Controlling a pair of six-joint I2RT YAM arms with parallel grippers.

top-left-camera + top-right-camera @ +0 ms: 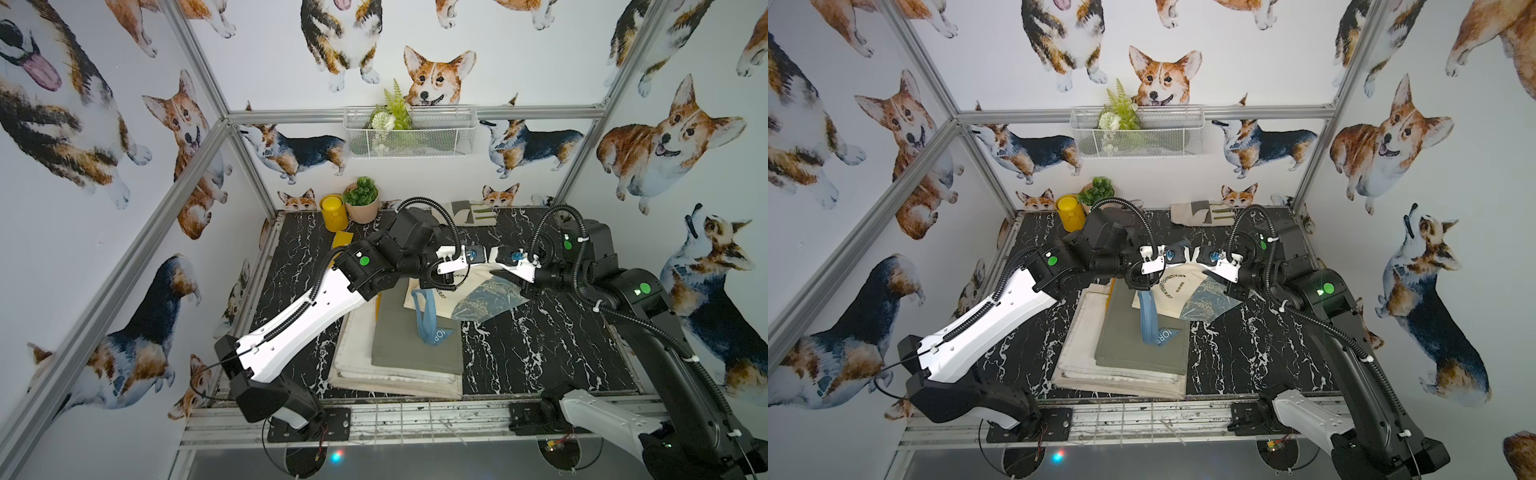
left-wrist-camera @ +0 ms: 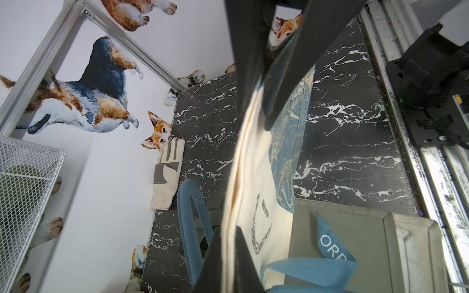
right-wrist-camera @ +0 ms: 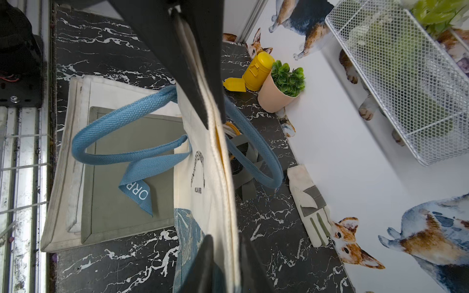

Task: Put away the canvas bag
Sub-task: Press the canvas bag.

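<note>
Well, nearest to me, on the near middle of the table (image 1: 540, 345), lies a flat pile: a cream cloth (image 1: 357, 353) underneath and an olive cloth (image 1: 415, 349) squared on top of it.

Just beyond, over the pile's far right corner, the canvas bag (image 1: 451, 297) hangs in the air by its top edge, between my two arms. One blue handle (image 1: 426, 316) droops from it onto the olive cloth. I cannot tell whether the bag's printed lower part touches the table to the right.

The left gripper (image 2: 228, 236) is pressed together on the cream edge, pinching it. The right gripper (image 3: 225, 253) has the same edge running between its jaws, which look slightly parted. I cannot tell whether it grips the cloth or not.

I judge the task partway done: the bag is up and spread flat, but it is not yet set down anywhere. What is left, as I read it, is to carry it to its place and release it. Whether that place is the pile or the wire basket (image 1: 449, 137) on the far wall, the pictures do not say.

Along the far edge, a yellow can (image 1: 332, 212) and a potted plant (image 1: 361, 203) stand to the left and a work glove (image 1: 469, 212) lies to the right, all apart from the bag.
</note>
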